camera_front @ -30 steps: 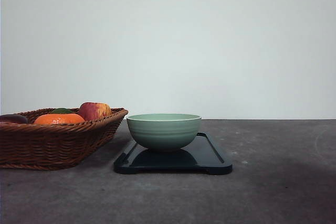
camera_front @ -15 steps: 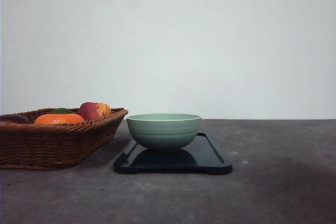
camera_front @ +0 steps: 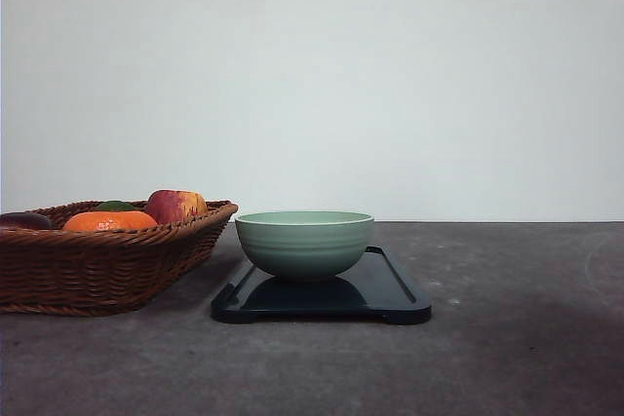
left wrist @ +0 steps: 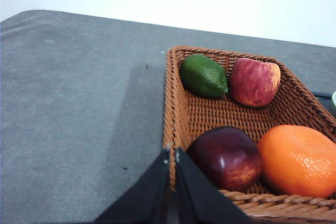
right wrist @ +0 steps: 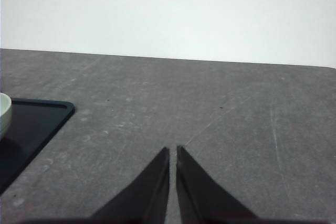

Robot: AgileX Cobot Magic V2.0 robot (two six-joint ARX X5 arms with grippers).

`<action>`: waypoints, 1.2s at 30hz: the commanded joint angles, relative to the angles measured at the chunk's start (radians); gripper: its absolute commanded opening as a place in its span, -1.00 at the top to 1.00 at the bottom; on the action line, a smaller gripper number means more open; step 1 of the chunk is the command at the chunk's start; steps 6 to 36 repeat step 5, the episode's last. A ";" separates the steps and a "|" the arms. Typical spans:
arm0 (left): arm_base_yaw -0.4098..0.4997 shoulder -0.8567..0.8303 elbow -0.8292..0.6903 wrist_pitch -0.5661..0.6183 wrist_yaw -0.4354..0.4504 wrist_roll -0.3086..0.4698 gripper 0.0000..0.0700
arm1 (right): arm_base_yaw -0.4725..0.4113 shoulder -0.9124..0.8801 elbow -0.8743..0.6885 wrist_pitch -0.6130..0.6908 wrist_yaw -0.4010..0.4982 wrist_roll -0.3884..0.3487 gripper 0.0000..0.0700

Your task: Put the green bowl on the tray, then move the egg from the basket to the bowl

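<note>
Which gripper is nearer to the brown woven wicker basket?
The left gripper: its closed fingers sit at the brown woven wicker basket rim. The right gripper is over bare table beyond the dark tray.

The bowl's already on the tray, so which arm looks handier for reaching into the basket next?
The left. Its gripper sits shut right at the basket rim, beside the fruit. The right gripper faces bare table beyond the tray. No egg is visible yet.

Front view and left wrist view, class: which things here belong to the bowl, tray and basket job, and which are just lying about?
Belong to the job: green bowl, standing on the tray; basket.
Just lying about: orange, red apple, dark red fruit, green fruit, all in the basket.
</note>
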 commanded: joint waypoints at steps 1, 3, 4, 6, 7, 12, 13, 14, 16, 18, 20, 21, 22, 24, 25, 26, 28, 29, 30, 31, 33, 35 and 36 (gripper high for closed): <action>0.000 0.000 -0.019 -0.007 -0.002 -0.001 1.00 | 0.000 -0.002 -0.005 0.010 0.001 0.012 0.96; 0.000 0.000 -0.019 -0.007 -0.002 -0.001 1.00 | 0.000 -0.002 -0.005 0.010 0.001 0.012 0.96; 0.000 0.000 -0.019 -0.007 -0.002 -0.001 1.00 | 0.000 -0.002 -0.005 0.010 0.001 0.012 0.96; 0.000 0.000 -0.019 -0.007 -0.002 -0.001 1.00 | 0.000 -0.002 -0.005 0.010 0.001 0.012 0.96; 0.000 0.000 -0.019 -0.007 -0.002 -0.001 1.00 | 0.000 -0.002 -0.005 0.010 0.001 0.012 0.96; 0.000 0.000 -0.019 -0.007 -0.002 -0.001 1.00 | 0.000 -0.002 -0.005 0.010 0.001 0.012 0.96; 0.000 0.000 -0.019 -0.007 -0.002 -0.001 1.00 | 0.000 -0.002 -0.005 0.010 0.001 0.012 0.96; 0.000 0.000 -0.019 -0.007 -0.002 -0.001 1.00 | 0.000 -0.002 -0.005 0.010 0.001 0.012 0.96; 0.000 0.000 -0.019 -0.007 -0.002 -0.001 1.00 | 0.000 -0.002 -0.005 0.010 0.001 0.012 0.96; 0.000 0.000 -0.019 -0.007 -0.002 -0.001 1.00 | 0.000 -0.002 -0.005 0.010 0.001 0.012 0.96; 0.000 0.000 -0.019 -0.007 -0.002 -0.001 1.00 | 0.000 -0.002 -0.005 0.010 0.001 0.012 0.96; 0.000 0.000 -0.019 -0.007 -0.002 -0.001 1.00 | 0.000 -0.002 -0.005 0.010 0.001 0.012 0.96; 0.000 0.000 -0.019 -0.007 -0.002 -0.001 1.00 | 0.000 -0.002 -0.005 0.010 0.001 0.012 0.96; 0.000 0.000 -0.019 -0.007 -0.002 -0.001 1.00 | 0.000 -0.002 -0.005 0.010 0.001 0.012 0.96; 0.000 0.000 -0.019 -0.007 -0.002 -0.001 1.00 | 0.000 -0.002 -0.005 0.010 0.001 0.012 0.96; 0.000 0.000 -0.019 -0.007 -0.002 -0.001 1.00 | 0.000 -0.002 -0.005 0.010 0.001 0.012 0.96; 0.000 0.000 -0.019 -0.007 -0.002 -0.001 1.00 | 0.000 -0.002 -0.005 0.010 0.001 0.012 0.96; 0.000 0.000 -0.019 -0.007 -0.002 -0.001 1.00 | 0.000 -0.002 -0.005 0.010 0.001 0.012 0.96; 0.000 0.000 -0.019 -0.007 -0.002 -0.001 1.00 | 0.000 -0.002 -0.005 0.010 0.001 0.012 0.96; 0.000 0.000 -0.019 -0.007 -0.002 -0.001 1.00 | 0.000 -0.002 -0.005 0.010 0.001 0.012 0.96; 0.000 0.000 -0.019 -0.007 -0.002 -0.001 1.00 | 0.000 -0.002 -0.005 0.010 0.001 0.012 0.96; 0.000 0.000 -0.019 -0.007 -0.002 -0.001 1.00 | 0.000 -0.002 -0.005 0.010 0.001 0.012 0.96; 0.000 0.000 -0.019 -0.007 -0.002 -0.001 1.00 | 0.000 -0.002 -0.005 0.010 0.001 0.012 0.96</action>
